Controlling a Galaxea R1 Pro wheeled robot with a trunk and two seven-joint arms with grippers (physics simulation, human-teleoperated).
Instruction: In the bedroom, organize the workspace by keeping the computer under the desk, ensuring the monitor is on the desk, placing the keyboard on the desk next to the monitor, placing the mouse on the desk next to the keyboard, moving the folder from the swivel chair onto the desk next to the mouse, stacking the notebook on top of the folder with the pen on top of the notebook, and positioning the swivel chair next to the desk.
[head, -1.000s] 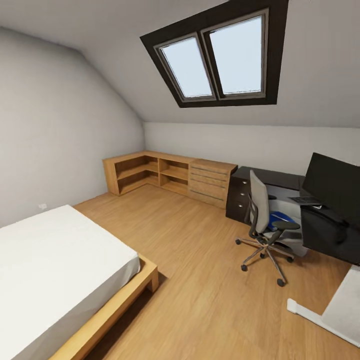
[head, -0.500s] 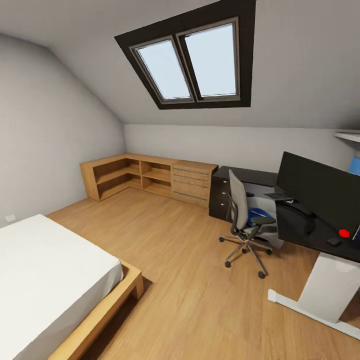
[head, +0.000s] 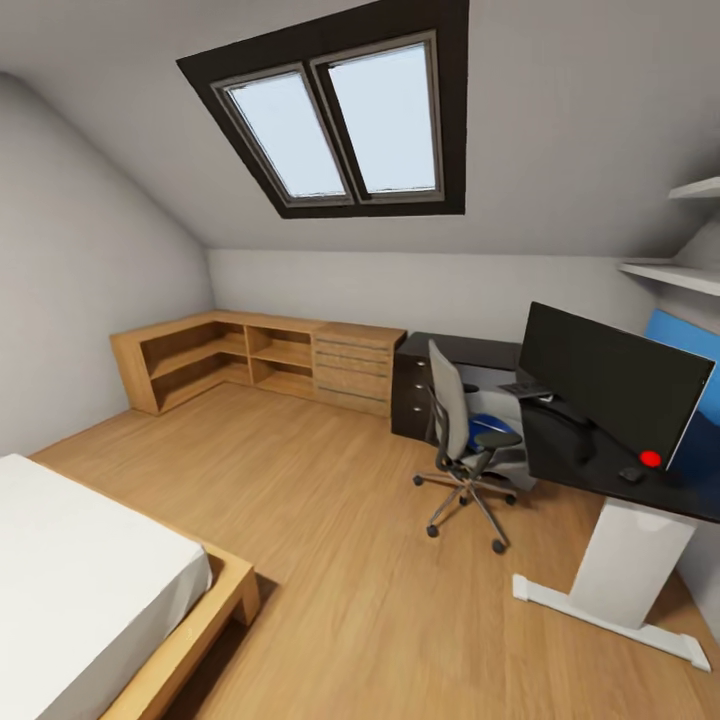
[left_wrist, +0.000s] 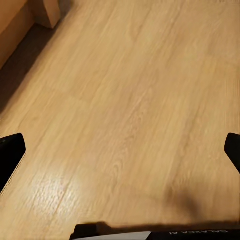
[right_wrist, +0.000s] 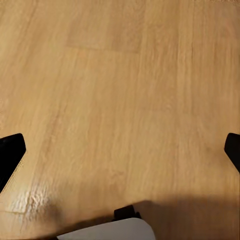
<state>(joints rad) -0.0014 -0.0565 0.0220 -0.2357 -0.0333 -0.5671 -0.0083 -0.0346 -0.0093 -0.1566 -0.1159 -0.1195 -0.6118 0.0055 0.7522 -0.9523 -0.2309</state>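
The folder (head: 488, 428), a flat bright blue sheet, is seen lying on the seat of the swivel chair (head: 462, 440), far across the room from both grippers. The chair, grey-padded with black armrests and a chrome star base, is drawn up to the inner side of the black desk (head: 610, 476). On the desk the wide black monitor (head: 610, 382) is stood, a red dot at its lower corner, with a small black mouse (head: 631, 474) just beside that corner. Whether the flat object behind the monitor is the keyboard cannot be told.

The left gripper (left_wrist: 120, 155) is held wide open over bare wooden floor (left_wrist: 130, 100), nothing between its fingers. The right gripper (right_wrist: 120, 155) is likewise spread wide and empty above the floor.

A wooden shelf unit (head: 260, 358), a bed (head: 90, 590) and a skylight (head: 335, 120) are also shown.
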